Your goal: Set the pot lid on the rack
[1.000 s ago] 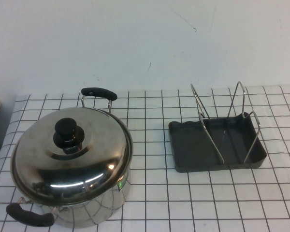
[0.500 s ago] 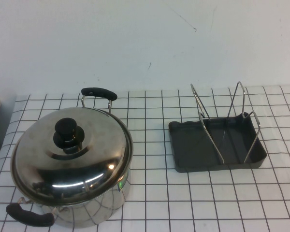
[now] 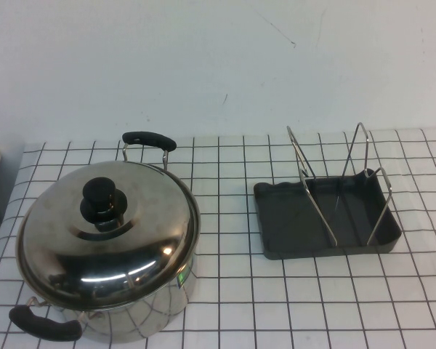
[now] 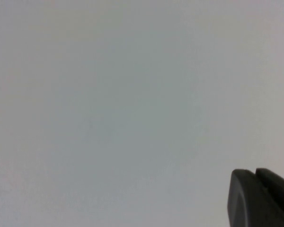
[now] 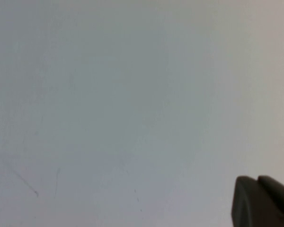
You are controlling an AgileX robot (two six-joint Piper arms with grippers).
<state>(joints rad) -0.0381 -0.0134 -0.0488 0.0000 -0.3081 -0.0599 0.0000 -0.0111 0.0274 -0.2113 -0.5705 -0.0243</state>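
On the left of the checked cloth [image 3: 232,305] stands a steel pot [image 3: 149,309] with two black handles, and the pot lid [image 3: 105,236] sits on it, closed over the rim, its black knob [image 3: 102,200] upright at the centre. To the right, well apart from the pot, the rack [image 3: 327,214] lies flat, a dark grey tray with bent wire loops [image 3: 309,182] standing up from it. Neither arm shows in the high view. The left gripper [image 4: 260,198] appears only as a dark tip against a plain wall in its wrist view; the right gripper [image 5: 260,201] shows likewise. Both are closed, with nothing in them.
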